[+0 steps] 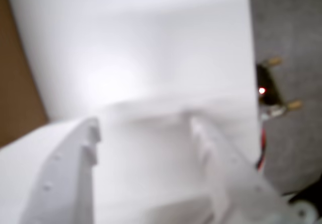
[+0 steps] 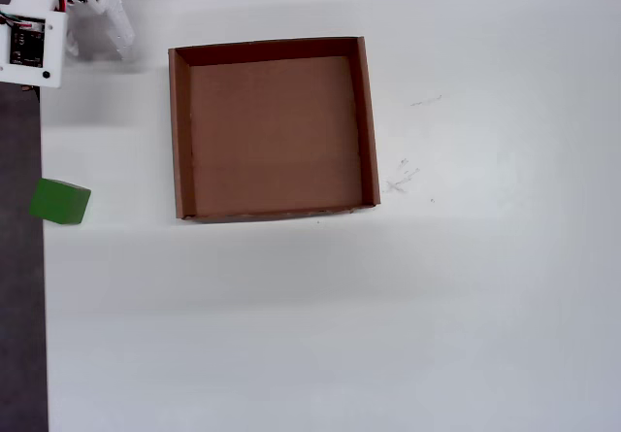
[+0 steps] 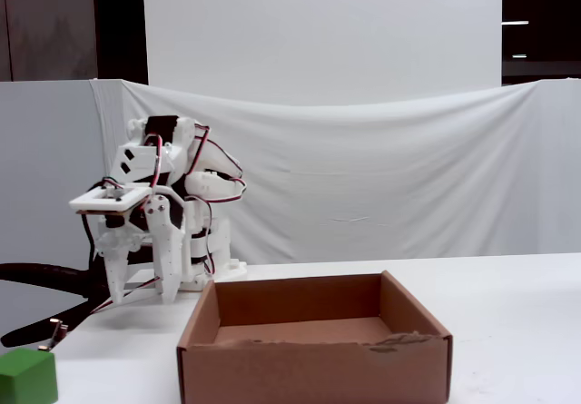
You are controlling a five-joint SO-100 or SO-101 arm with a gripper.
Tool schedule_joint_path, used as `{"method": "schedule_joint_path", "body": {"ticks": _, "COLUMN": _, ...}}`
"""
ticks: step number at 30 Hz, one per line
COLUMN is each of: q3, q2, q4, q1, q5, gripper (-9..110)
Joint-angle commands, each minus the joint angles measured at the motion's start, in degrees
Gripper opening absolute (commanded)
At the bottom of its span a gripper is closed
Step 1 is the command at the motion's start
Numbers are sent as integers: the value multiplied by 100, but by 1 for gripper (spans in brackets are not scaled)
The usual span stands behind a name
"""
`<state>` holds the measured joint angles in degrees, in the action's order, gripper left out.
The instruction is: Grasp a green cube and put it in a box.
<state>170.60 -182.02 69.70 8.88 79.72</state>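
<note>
The green cube (image 2: 60, 202) rests at the table's left edge in the overhead view, left of the box (image 2: 179, 131), a shallow brown cardboard tray with nothing in it. In the fixed view the cube (image 3: 27, 377) is at the bottom left and the box (image 3: 313, 368) stands in front. My white gripper (image 3: 141, 293) points down above the table, behind the cube and left of the box. In the blurred wrist view the gripper (image 1: 143, 123) is open, its two fingers well apart with only white table between them. The cube is out of the wrist view.
A dark strip (image 2: 19, 306) runs along the table's left side. A small circuit board with a red light (image 1: 266, 90) and red wires lies on grey surface at the wrist view's right. A brown surface (image 1: 15, 83) fills that view's left edge. White cloth (image 3: 381, 177) hangs behind the table.
</note>
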Motion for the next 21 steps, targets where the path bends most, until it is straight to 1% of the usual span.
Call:
{"method": "schedule_joint_path", "body": {"ticks": 1, "q3": -26, "q2": -44, "q4": -26, "q1": 26, "q5": -422, "gripper": 25}}
{"method": "schedule_joint_path", "body": {"ticks": 21, "q3": -26, "q2": -44, "q4": -26, "q1": 26, "q5": -483, "gripper": 25}}
